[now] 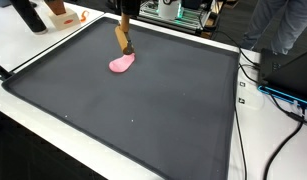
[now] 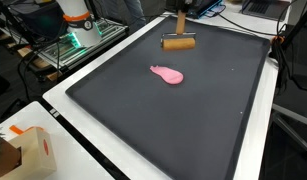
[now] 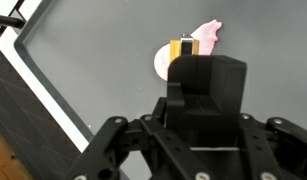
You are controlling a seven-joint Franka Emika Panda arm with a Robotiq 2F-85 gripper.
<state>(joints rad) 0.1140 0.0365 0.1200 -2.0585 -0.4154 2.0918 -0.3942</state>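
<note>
My gripper (image 3: 203,68) fills the lower wrist view with its fingers wide apart. They appear to grip the upright handle of a wooden roller (image 1: 122,38), whose orange-brown head peeks out just past the fingertips (image 3: 178,48). In both exterior views the roller (image 2: 178,42) stands near the far edge of a dark grey mat (image 1: 163,110), handle pointing up out of frame. The gripper body shows only as a dark shape at the top edge (image 1: 121,8). A flat pink lump (image 1: 122,64) lies on the mat a little in front of the roller and apart from it (image 2: 168,74) (image 3: 206,38).
The mat (image 2: 193,120) lies on a white table (image 1: 33,55). A small cardboard box (image 2: 28,150) sits at a table corner. A white and orange robot base (image 2: 78,20) and cables (image 1: 278,95) stand beside the table, with desks and equipment behind.
</note>
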